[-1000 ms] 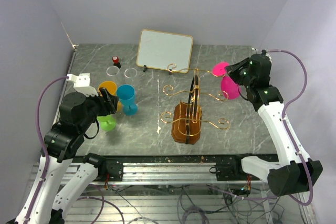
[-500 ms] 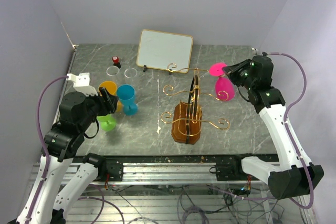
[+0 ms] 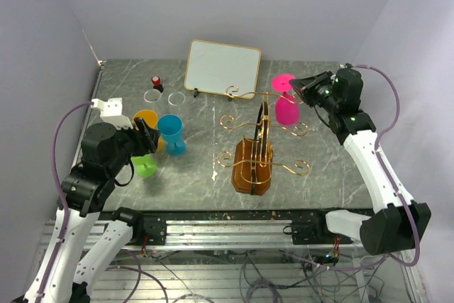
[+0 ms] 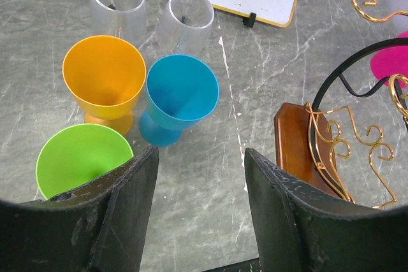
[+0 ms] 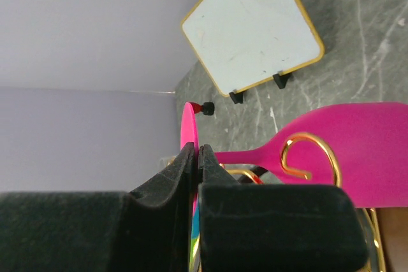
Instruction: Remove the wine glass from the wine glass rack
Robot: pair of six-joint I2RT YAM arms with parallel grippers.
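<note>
The wine glass (image 3: 286, 111) is bright pink and hangs bowl-down beside the upper right gold arm of the wine glass rack (image 3: 253, 162), a brown wooden stand with curled gold wires. My right gripper (image 3: 301, 89) is shut on the glass's flat foot. The right wrist view shows the gripper (image 5: 198, 151) pinching that thin disc edge-on. There, a gold scroll (image 5: 310, 139) crosses in front of the pink bowl (image 5: 363, 157). My left gripper (image 4: 199, 157) is open above the cups left of the rack (image 4: 299, 151), holding nothing.
Green (image 3: 145, 167), orange (image 3: 145, 118) and blue (image 3: 171, 133) cups stand close under the left arm. Two clear tumblers (image 3: 152, 95) and a small red-topped item (image 3: 156, 81) sit behind them. A white framed board (image 3: 223, 67) leans at the back.
My right gripper has carried the pink glass leftward and slightly back, from beyond the rack's right side to its upper right gold arm. The left arm has stayed put.
</note>
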